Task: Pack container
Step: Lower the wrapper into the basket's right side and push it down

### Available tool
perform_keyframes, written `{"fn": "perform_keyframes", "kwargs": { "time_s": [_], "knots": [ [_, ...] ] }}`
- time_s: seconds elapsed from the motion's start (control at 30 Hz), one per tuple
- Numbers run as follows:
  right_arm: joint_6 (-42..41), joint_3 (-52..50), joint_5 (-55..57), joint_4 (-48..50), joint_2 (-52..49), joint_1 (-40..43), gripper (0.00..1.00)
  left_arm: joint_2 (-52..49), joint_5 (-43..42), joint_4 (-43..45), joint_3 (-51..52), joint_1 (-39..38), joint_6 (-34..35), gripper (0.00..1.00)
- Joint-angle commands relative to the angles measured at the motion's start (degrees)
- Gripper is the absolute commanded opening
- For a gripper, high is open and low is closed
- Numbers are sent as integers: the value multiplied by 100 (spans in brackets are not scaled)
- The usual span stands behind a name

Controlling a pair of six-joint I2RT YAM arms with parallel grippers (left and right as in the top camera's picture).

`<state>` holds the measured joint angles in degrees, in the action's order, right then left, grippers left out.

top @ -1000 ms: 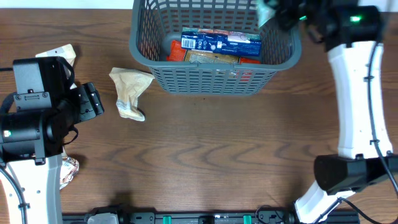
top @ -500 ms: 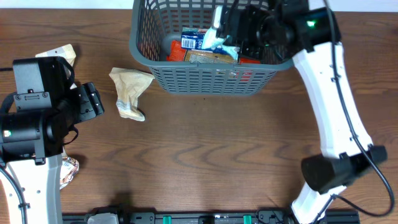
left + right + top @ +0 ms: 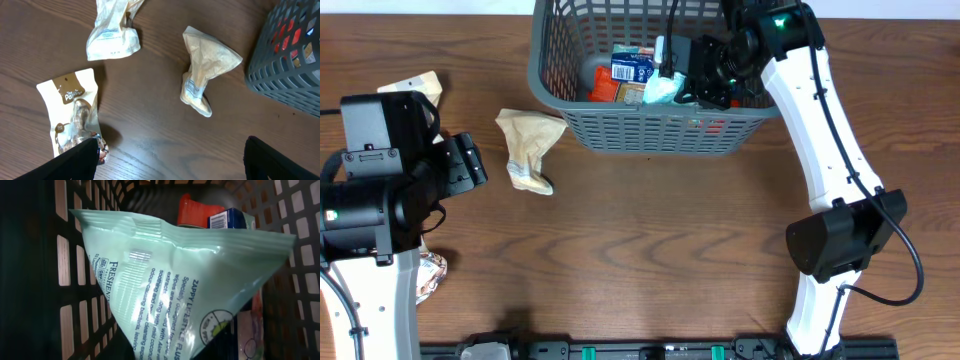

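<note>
Three packets by spread left tool; mint packet in container hides grip of right tool

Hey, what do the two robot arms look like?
Both are white tubes with black joint housings. The right arm has a thin black cable along it and a green light near the wrist; the left arm has a black claw.
</note>
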<state>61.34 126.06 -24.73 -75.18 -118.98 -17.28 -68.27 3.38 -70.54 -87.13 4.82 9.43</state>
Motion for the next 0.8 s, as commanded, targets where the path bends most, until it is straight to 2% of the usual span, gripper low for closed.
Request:
{"fn": "perform_keyframes", "kwargs": {
  "time_s": [0.0,0.1,0.2,0.47,0.77],
  "knots": [
    [111,-118,39,-70,-372,-42,17,17,7,-15,-118,20,70,81],
    [111,-118,55,-81,-372,-37,16,17,9,-15,-118,20,70,81],
    [111,-33,74,-15,-354,-31,11,17,7,-15,-118,20,68,81],
    [107,778,-103,-83,-354,83,6,17,9,-15,-118,20,70,81],
    [-302,960,87,782,-354,125,4,17,7,-17,-118,20,72,81]
  ]
}}
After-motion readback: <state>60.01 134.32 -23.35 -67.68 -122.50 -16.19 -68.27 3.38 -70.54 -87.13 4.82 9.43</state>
